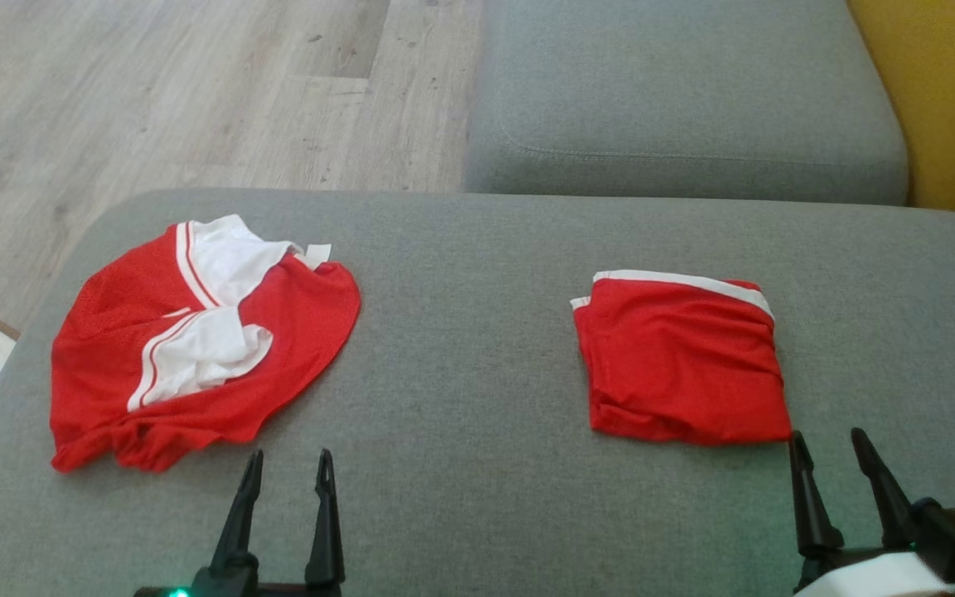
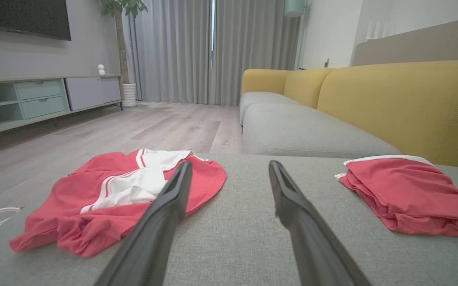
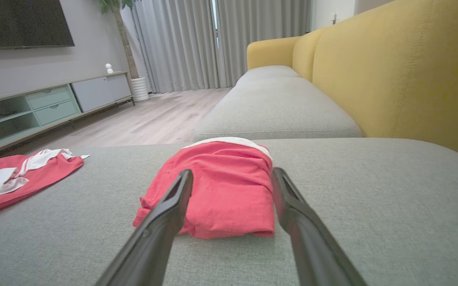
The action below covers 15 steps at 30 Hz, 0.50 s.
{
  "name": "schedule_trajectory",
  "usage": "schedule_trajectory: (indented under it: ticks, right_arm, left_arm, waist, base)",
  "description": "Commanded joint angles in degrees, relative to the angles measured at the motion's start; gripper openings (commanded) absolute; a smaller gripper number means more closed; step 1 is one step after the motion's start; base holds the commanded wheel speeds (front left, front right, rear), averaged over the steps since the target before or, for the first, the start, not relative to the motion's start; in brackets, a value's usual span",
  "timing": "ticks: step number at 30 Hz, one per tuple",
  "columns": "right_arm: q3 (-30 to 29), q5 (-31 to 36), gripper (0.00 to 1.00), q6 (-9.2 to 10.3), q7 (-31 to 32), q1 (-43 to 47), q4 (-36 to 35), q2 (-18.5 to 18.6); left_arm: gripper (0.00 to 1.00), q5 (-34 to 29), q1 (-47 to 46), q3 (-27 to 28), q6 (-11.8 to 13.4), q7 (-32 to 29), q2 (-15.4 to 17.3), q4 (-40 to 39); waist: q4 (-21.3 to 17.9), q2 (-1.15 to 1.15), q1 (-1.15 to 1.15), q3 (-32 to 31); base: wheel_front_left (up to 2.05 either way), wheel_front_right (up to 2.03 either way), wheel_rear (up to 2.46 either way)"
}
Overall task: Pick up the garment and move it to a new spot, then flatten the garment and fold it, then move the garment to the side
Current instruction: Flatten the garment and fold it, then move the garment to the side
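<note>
Folded garment (image 1: 681, 365) — soft matt cloth; cushion (image 1: 477, 332) — coarse grey woven fabric.

I count two red-and-white garments: a folded garment (image 1: 681, 365) just ahead of my right claw (image 1: 827, 439), and a crumpled garment (image 1: 196, 340) ahead of my left claw (image 1: 290, 460), off to its left. That makes two claws, each with two dark fingers (image 1: 326, 522). Three grey seat cushions run away from me: the near cushion (image 2: 233, 238) under both claws, the middle cushion (image 2: 304, 135) and the far cushion (image 2: 262, 99).
</note>
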<state>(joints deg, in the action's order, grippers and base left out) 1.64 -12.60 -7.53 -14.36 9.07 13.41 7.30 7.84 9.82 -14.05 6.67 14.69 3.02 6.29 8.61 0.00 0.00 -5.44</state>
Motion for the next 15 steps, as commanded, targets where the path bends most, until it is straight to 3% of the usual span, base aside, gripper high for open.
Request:
schedule_trajectory:
  ticks: [1, 15]
  right_arm:
    - [0.66, 0.56, 1.0, 0.04, -0.63, -1.43, -2.22, 0.45]
    - [0.08, 2.56, 1.0, 0.04, -0.63, -0.79, -2.94, -0.72]
  left_arm:
    - [1.0, -0.59, -1.68, 2.24, -0.11, 0.3, -0.13, -2.03]
    - [1.0, -0.63, -1.37, 2.19, -2.12, 0.3, -0.14, -1.24]
  waist:
    - [-0.22, 0.0, 0.0, -0.11]
    - [-1.46, 0.0, 0.0, 0.01]
  base:
    - [0.0, 0.0, 0.0]
    - [0.0, 0.0, 0.0]
